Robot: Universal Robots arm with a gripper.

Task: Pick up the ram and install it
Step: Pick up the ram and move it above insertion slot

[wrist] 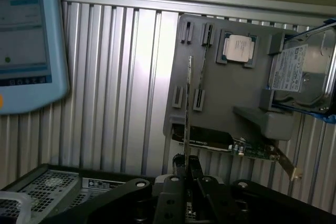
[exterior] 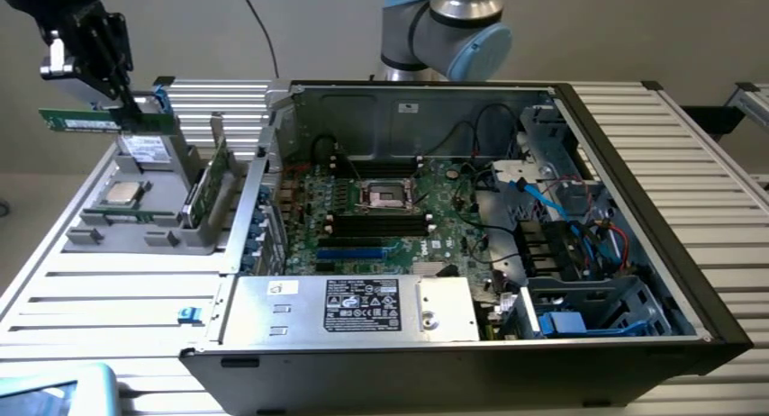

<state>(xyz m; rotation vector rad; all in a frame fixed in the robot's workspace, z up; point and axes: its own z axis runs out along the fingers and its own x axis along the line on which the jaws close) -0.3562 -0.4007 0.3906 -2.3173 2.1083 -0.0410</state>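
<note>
My gripper (exterior: 124, 108) is high at the exterior view's left, above the grey parts holder (exterior: 94, 236). It is shut on the ram (exterior: 79, 120), a narrow green stick that juts out level from between the fingers. In the wrist view the ram (wrist: 188, 98) appears edge-on as a thin strip rising from the gripper (wrist: 186, 165), clear of the holder (wrist: 220, 82) below it. The motherboard's black memory slots (exterior: 380, 223) lie inside the open computer case (exterior: 625, 164), well to the exterior view's right of the gripper.
The holder also carries a processor (wrist: 237, 47), a hard drive (wrist: 300, 72) and a broader green expansion card (wrist: 231, 142). Blue slots (exterior: 356, 251), cables and a power supply (exterior: 360, 308) crowd the case. A pale blue tablet (wrist: 26, 40) lies on the ribbed table.
</note>
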